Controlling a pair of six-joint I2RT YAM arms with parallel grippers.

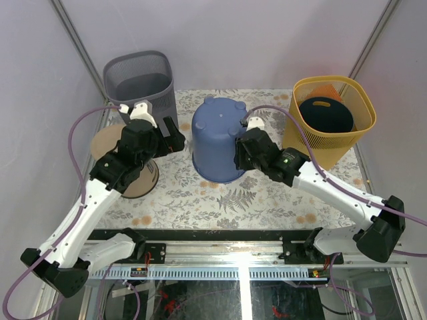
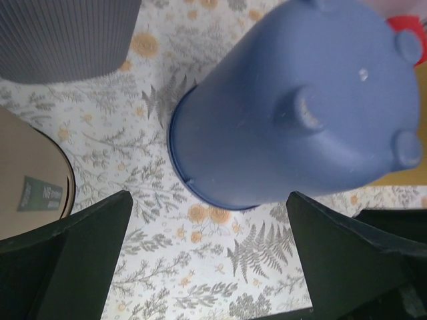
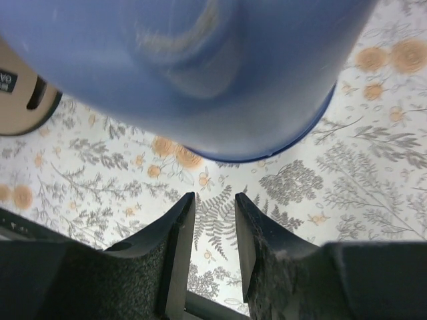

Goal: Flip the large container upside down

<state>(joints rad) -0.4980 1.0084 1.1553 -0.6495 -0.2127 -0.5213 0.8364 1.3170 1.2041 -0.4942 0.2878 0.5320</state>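
At the middle of the table (image 1: 267, 200), the large blue container (image 1: 217, 140) stands rim down and feet up, its long axis upright. The right gripper (image 3: 213, 223), just beside its right wall, is narrowly parted and empty. The left gripper (image 2: 208, 207) gapes wide and empty on its left. The far-left grey bin (image 1: 163, 100) looks empty. The far-right yellow basket (image 1: 320, 143) holds a dark disc (image 1: 325, 115).
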